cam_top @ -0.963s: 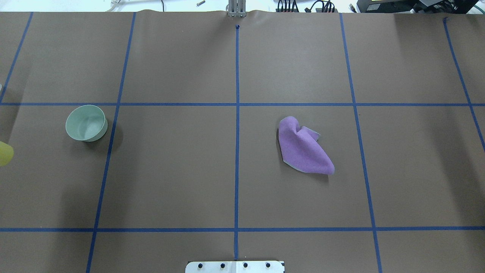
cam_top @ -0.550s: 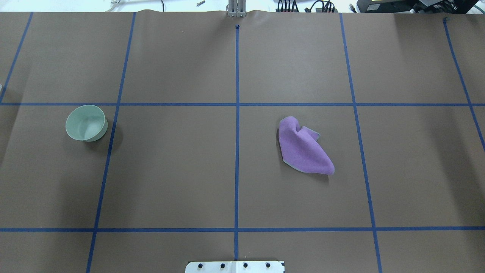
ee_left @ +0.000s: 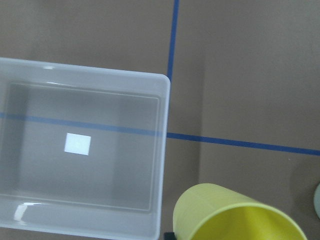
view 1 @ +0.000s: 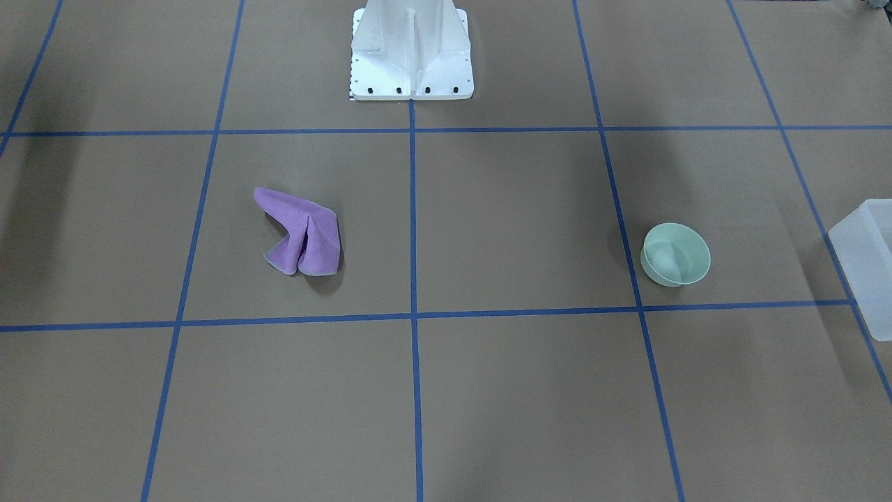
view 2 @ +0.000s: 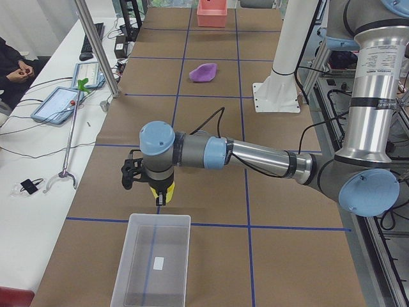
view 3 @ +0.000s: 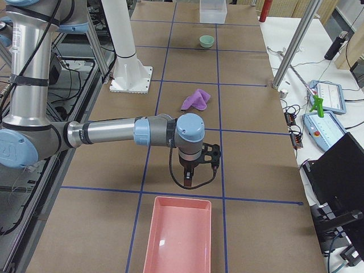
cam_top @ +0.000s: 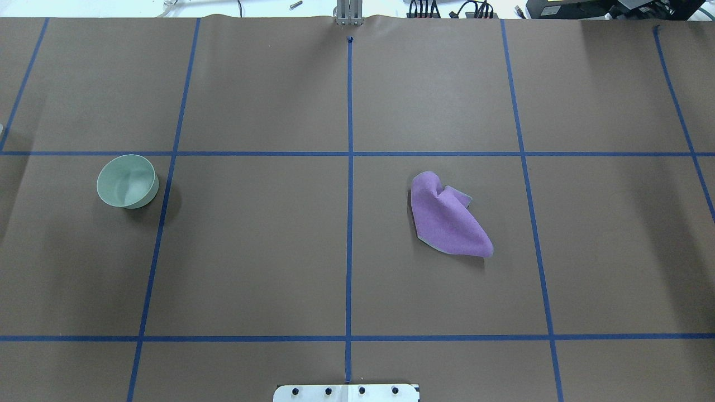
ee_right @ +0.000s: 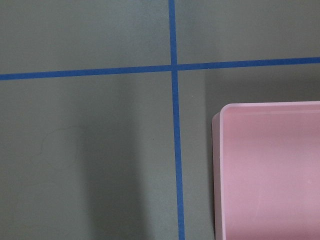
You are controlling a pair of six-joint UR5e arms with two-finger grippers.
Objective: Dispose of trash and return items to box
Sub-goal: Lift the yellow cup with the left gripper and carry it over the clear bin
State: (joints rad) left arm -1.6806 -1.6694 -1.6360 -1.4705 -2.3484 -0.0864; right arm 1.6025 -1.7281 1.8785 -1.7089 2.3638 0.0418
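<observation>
A yellow cup [ee_left: 235, 215] hangs above the table just beside the near corner of the frosted box [ee_left: 162, 150], and my left gripper [view 2: 148, 188] is shut on it. The exterior left view shows the cup [view 2: 157, 189] short of the box rim [view 2: 131, 256]. The mint-green bowl [cam_top: 127, 181] stands upright on the table's left part, apart from the box [view 1: 867, 258]. A crumpled purple cloth [cam_top: 449, 218] lies right of centre. My right gripper [view 3: 190, 181] hovers in front of a pink tray [view 3: 179, 239]; I cannot tell whether it is open or shut.
The pink tray [ee_right: 270, 170] is at the table's right end and the frosted box at its left end. The robot's white base plate [cam_top: 346, 392] sits at the near middle edge. A person sits at a side desk [view 2: 13, 64] with tablets and cables.
The yellow cup showed at the overhead view's left edge a second ago and has since moved left out of that view. The bowl and the cloth have not moved.
</observation>
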